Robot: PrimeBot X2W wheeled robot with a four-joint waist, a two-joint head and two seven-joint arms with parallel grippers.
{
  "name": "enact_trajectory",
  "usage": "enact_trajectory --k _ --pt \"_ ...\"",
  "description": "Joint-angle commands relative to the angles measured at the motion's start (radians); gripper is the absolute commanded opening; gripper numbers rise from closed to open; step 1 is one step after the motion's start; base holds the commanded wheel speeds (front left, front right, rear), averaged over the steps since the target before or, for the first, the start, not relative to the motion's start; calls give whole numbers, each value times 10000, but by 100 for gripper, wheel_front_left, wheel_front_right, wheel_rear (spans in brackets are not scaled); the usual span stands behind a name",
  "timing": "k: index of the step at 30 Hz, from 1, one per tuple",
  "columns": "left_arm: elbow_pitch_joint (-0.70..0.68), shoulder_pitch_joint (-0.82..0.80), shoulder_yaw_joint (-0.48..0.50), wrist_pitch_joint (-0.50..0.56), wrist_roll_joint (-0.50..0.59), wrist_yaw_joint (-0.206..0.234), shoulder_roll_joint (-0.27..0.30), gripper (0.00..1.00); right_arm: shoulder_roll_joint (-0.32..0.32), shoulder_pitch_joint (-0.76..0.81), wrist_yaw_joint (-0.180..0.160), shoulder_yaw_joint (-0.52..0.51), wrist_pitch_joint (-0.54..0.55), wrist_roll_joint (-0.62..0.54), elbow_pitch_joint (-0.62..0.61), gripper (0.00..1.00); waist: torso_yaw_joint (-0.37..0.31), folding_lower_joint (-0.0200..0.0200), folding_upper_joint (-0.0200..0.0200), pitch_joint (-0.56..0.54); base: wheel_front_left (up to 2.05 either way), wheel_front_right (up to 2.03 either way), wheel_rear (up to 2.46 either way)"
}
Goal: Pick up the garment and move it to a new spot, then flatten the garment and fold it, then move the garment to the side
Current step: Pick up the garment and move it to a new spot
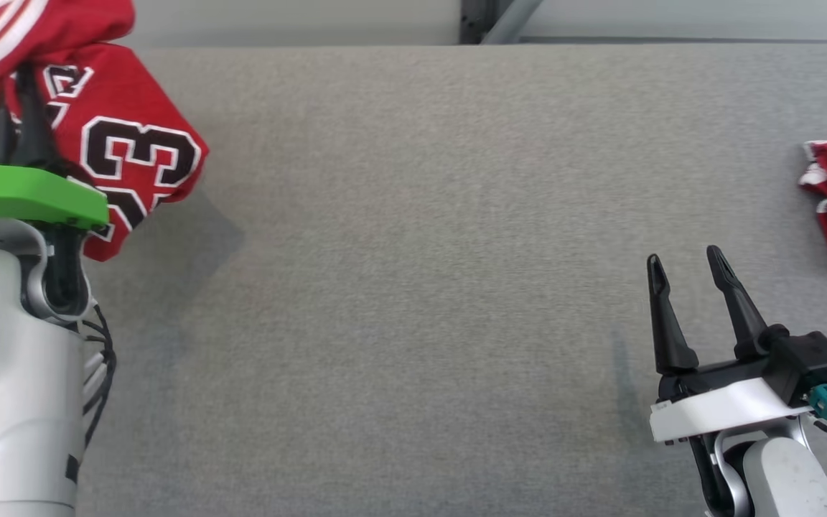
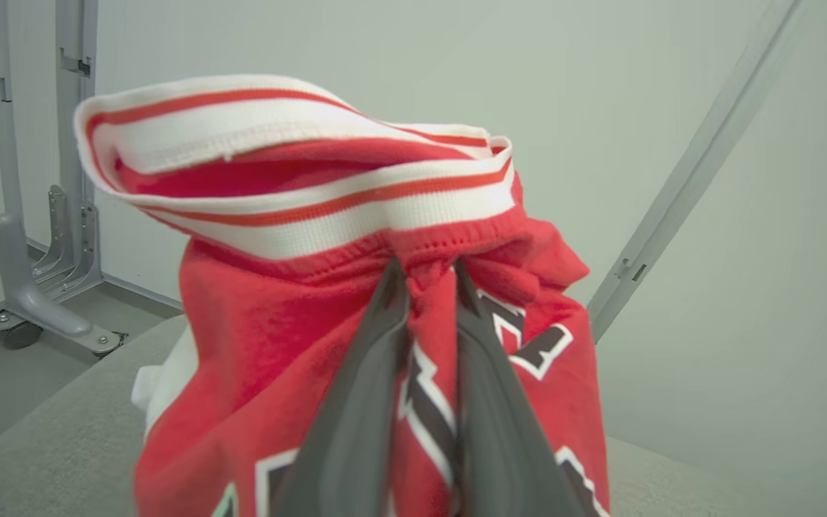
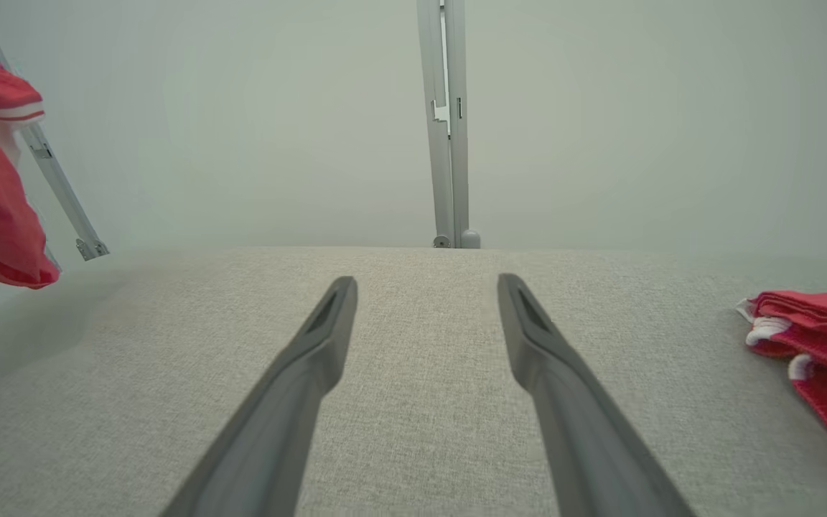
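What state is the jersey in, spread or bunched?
Bunched: the jersey hangs crumpled from the left gripper, which pinches it just below the striped trim, above the table.

The garment (image 2: 277,345) is soft red knit cloth with a matt, slightly fuzzy face. Its band (image 2: 298,143) is ribbed white knit with red stripes and visible stitching. The black-and-white numerals (image 1: 137,154) look like smooth applied print. The tabletop (image 1: 421,251) is covered in grey woven fabric, matt and coarse-grained. The jaws of the left gripper (image 2: 424,276) and of the right gripper (image 3: 426,283) are smooth, dark, matt plastic. In the head view, the green plate (image 1: 26,194) at 9 o'clock is matt plastic, and the forearm shell (image 1: 4,402) at 8 o'clock is pale, glossy plastic. The second red garment (image 3: 823,345) at 3 o'clock is a similar knit. The frame posts (image 3: 444,122) are satin grey metal.
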Motion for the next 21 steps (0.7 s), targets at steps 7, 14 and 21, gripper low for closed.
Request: enact_trajectory --k 7,14,21 --pt "-1356 985 -684 222 349 233 -608 0 129 400 -12 -40 -26 25 26 100 -1808 0 0 -1089 0 0 0" --pt "-1852 1460 -1382 609 599 353 -1066 0 226 459 -10 -140 -26 15 -82 100 -2712 0 0 -1035 0 0 0" --pt "-1923 1727 -1762 844 509 490 -1458 0 306 471 -10 -163 -26 105 -118 100 -3362 0 0 -693 0 0 0"
